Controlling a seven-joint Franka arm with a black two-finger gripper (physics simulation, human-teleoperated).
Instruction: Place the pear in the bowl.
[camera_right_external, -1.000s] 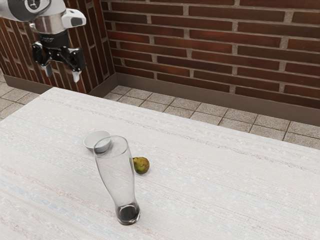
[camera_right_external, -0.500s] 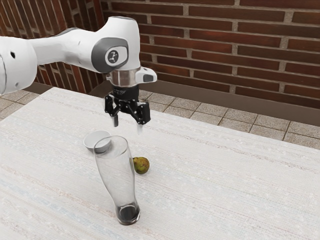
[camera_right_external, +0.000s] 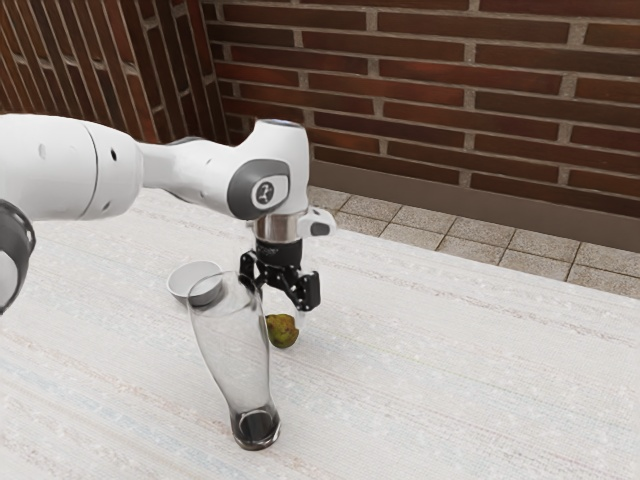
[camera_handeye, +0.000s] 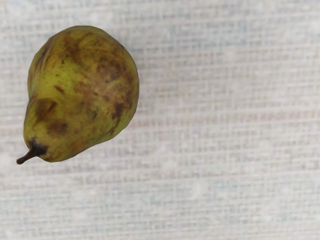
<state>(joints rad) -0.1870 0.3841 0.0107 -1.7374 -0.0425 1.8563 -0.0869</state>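
My pincer (camera_right_external: 282, 312) is spread, poised low over the pear (camera_right_external: 281, 333), which lies on its side on the table (camera_right_external: 450, 380); I can't tell whether a fingertip touches it. My first worry is the grasp: the pear is round at one end and narrows toward its stem (camera_handeye: 31, 153), so if I close off its middle, or catch it too high, it could roll or squirt away; I'd judge that a little more depth, with the fat part centred between my fingers, is what the next move calls for.

The second worry is the tall glass (camera_right_external: 232, 345); it overlaps one side of my pincer in the exterior view, and how near it truly stands I can't tell; a sideways swing at low height could knock it over, being tall on a narrow foot, so I'd lift straight up before carrying.

As for containers, the bowl (camera_right_external: 177, 291) sits upright near the pear, its pale inner wall partly visible and the pear outside it; it looks small, so a drop off-centre might catch the rim and tip it; the glass is see-through down to a dark base, and whether that is liquid or thick glass I can't say.
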